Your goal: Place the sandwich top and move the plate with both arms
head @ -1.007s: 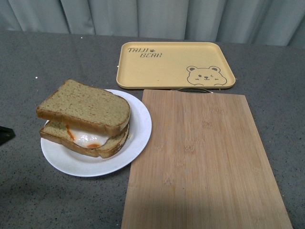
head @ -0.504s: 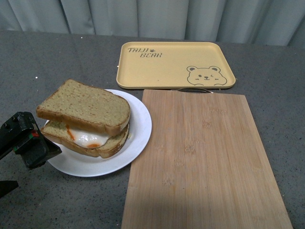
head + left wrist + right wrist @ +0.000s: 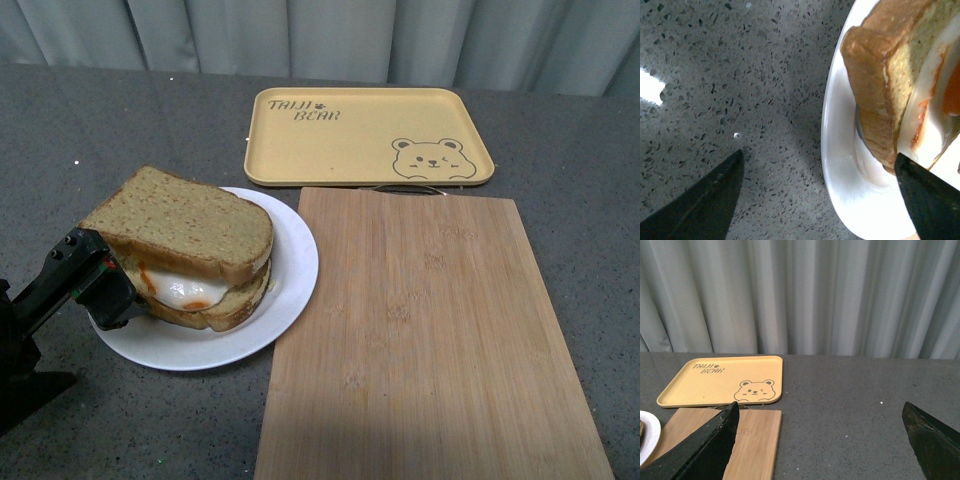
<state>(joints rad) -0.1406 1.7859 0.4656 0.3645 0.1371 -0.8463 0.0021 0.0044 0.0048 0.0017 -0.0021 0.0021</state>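
The sandwich top (image 3: 185, 220), a brown wholemeal slice, lies on a fried egg (image 3: 185, 290) and a lower slice on the round white plate (image 3: 295, 270). My left gripper (image 3: 100, 282) is open at the plate's left rim, next to the sandwich. In the left wrist view the left gripper (image 3: 819, 156) straddles the plate rim (image 3: 840, 195): one finger is over the table, the other by the bread (image 3: 875, 55). My right gripper (image 3: 820, 405) is open and empty above the table, far from the plate, and is out of the front view.
A bamboo cutting board (image 3: 430, 330) lies right of the plate, touching its rim. A yellow bear-print tray (image 3: 365, 135) sits behind the board. Grey curtains hang behind the speckled grey table (image 3: 80, 130). The right wrist view shows the tray (image 3: 720, 380), the board (image 3: 745, 440) and the plate's edge (image 3: 647, 435).
My left arm has come in from the lower left and moved right and forward, up to the plate's left rim. The sandwich and plate have not moved.
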